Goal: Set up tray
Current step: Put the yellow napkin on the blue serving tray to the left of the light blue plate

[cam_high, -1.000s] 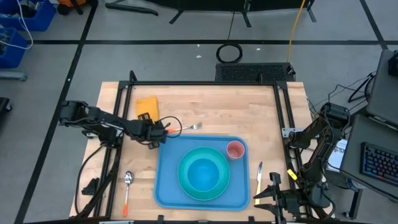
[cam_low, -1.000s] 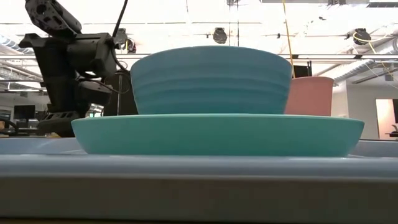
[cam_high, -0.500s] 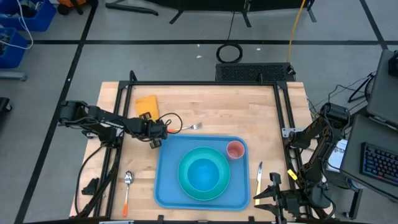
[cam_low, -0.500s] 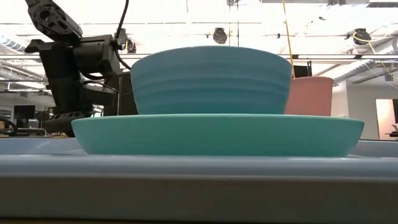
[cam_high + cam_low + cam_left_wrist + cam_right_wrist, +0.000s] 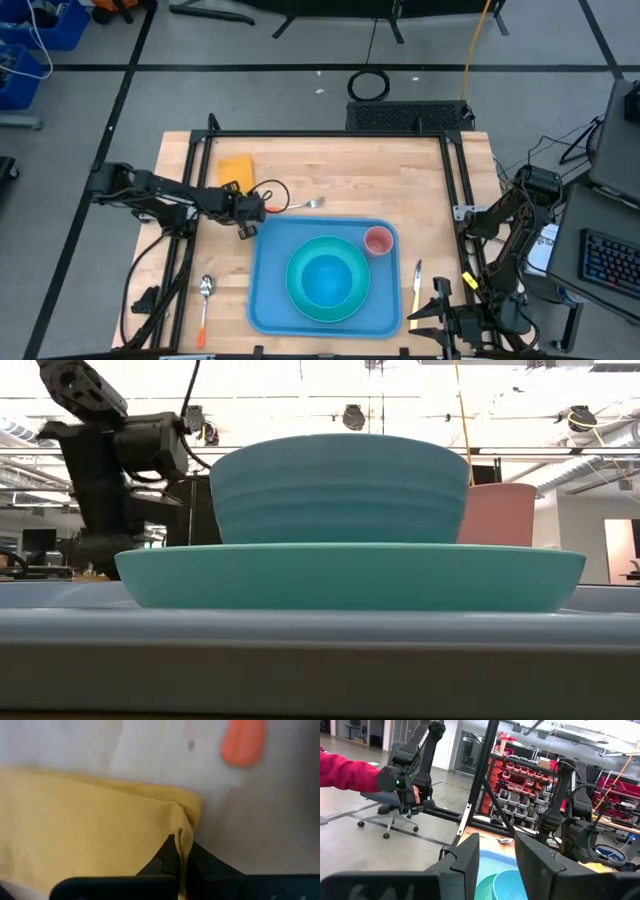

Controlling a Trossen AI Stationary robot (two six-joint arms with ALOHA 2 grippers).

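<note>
Two thin layers of yellow cloth are all the left hand (image 5: 179, 862) has: its fingers are pinched shut on a folded edge of the yellow napkin (image 5: 236, 168), which lies on the wooden desk (image 5: 340, 165) at about ten o'clock from the tray (image 5: 266, 300). In my judgement the worry is that so slight a bite on a limp fabric may slip free once the arm lifts, or that the napkin may unfold and trail. A drooping corner could catch the fork (image 5: 306, 204) lying just beyond the tray's far rim, or brush the pink cup (image 5: 378, 241) standing in the tray's one o'clock corner and tip it. The tray itself sits at the desk's near middle, carrying the turquoise plate (image 5: 298, 298) with the blue bowl (image 5: 327, 279) in its centre. A spoon with an orange handle (image 5: 204, 300) waits at nine o'clock of the tray, a knife (image 5: 417, 285) at three o'clock. The right hand (image 5: 497, 865) is held high at the near right corner, its fingers parted and holding nothing. The desk is pale butcher-block wood inside a black metal frame. Around it is a workshop: grey floor with dark tape lines, red parts bins on shelving, an office chair, a red sleeve (image 5: 347, 772) at the edge, bright ceiling lights.
</note>
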